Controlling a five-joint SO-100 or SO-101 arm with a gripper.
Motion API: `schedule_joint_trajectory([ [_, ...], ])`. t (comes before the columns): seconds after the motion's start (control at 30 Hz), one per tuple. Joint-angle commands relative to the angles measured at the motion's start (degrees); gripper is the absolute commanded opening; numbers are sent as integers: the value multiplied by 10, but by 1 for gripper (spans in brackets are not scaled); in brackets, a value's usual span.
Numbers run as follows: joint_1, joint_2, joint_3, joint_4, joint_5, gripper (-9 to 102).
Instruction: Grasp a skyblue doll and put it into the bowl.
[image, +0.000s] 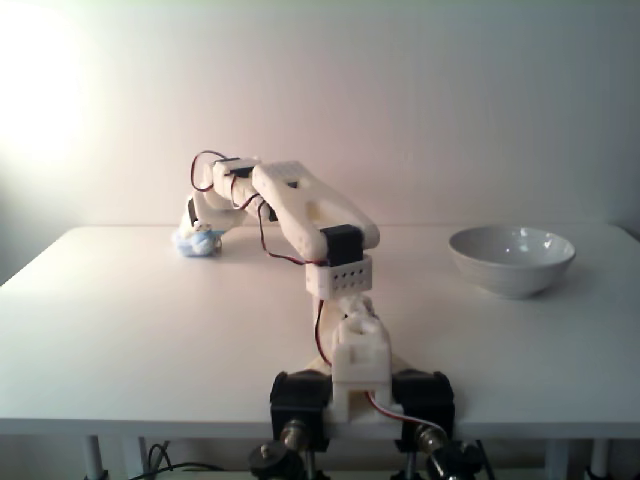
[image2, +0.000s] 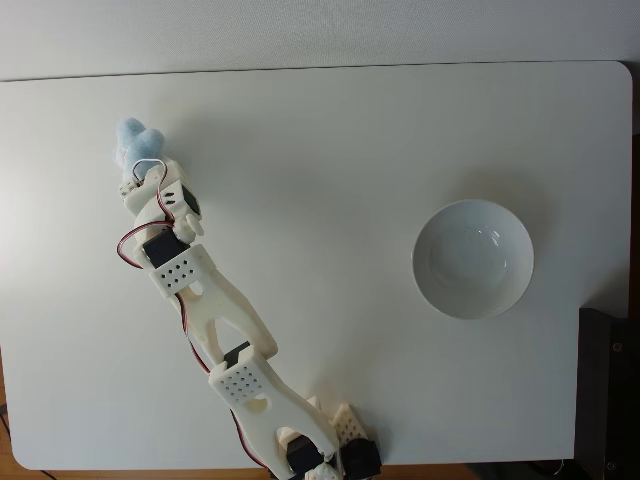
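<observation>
The bowl (image2: 472, 259) is sitting hollow, nothing in it, on the desk's (image2: 330, 130) right side. Far left, the gripper (image2: 138, 165) is reaching the skyblue doll (image2: 133, 139); its grip cannot be told.

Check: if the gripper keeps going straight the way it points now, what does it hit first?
The skyblue doll: the gripper points at it and is already against it. Whether the fingers have closed on it is unclear.
</observation>
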Motion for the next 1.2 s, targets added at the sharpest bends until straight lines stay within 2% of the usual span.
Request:
schedule_joint_trajectory([
  [0.0,8,11,-11,0,2,1],
  [0.9,129,253,-15,11,1,1],
  [1.17,148,362,-21,100,1,1],
])
